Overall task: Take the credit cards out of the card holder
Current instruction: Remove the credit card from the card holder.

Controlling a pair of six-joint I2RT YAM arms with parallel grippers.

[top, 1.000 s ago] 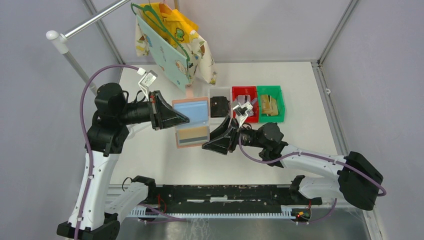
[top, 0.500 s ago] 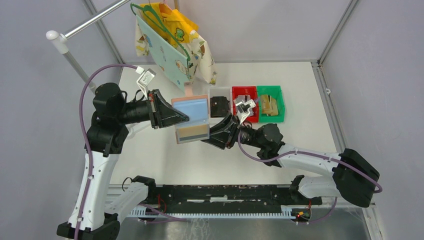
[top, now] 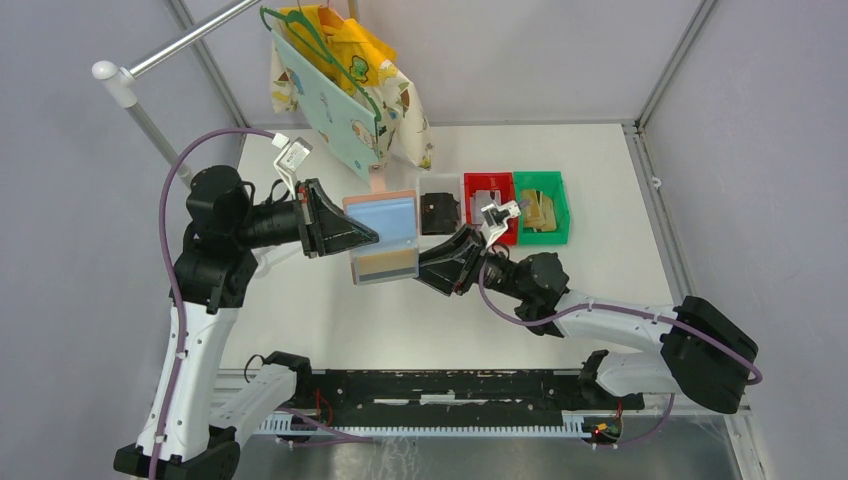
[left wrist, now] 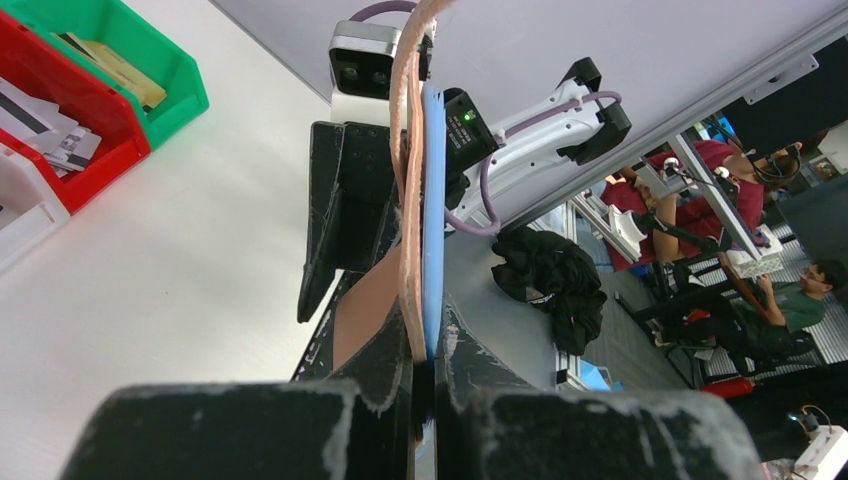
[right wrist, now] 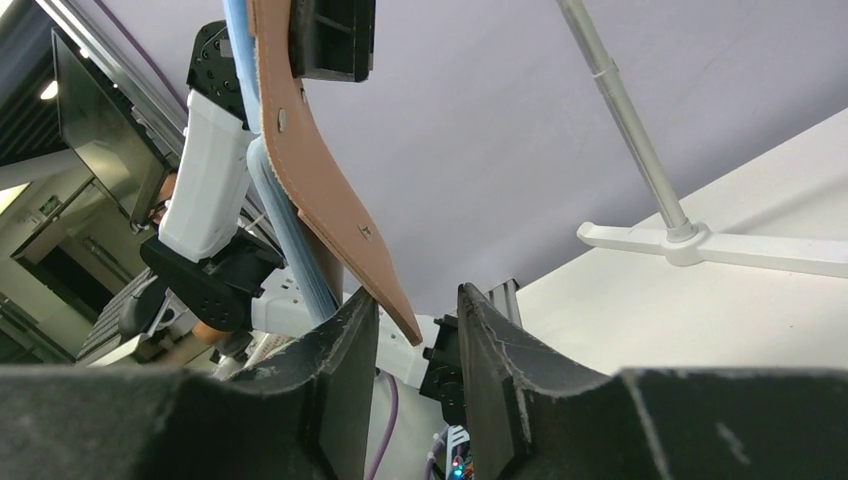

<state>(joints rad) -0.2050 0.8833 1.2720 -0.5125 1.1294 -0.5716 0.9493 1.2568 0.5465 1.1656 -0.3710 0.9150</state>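
Update from us: our left gripper (top: 366,240) is clamped on the card holder (top: 385,214), holding it spread open above the table (top: 560,290). Our right gripper (top: 424,268), jaws narrowly apart, sits at its lower flap, where the credit cards (top: 388,264) are tucked.

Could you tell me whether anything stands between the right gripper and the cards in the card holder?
Nothing visible does. The right gripper is open at the right edge of the card holder, which the left gripper holds up, right beside the tan card in its lower pocket.
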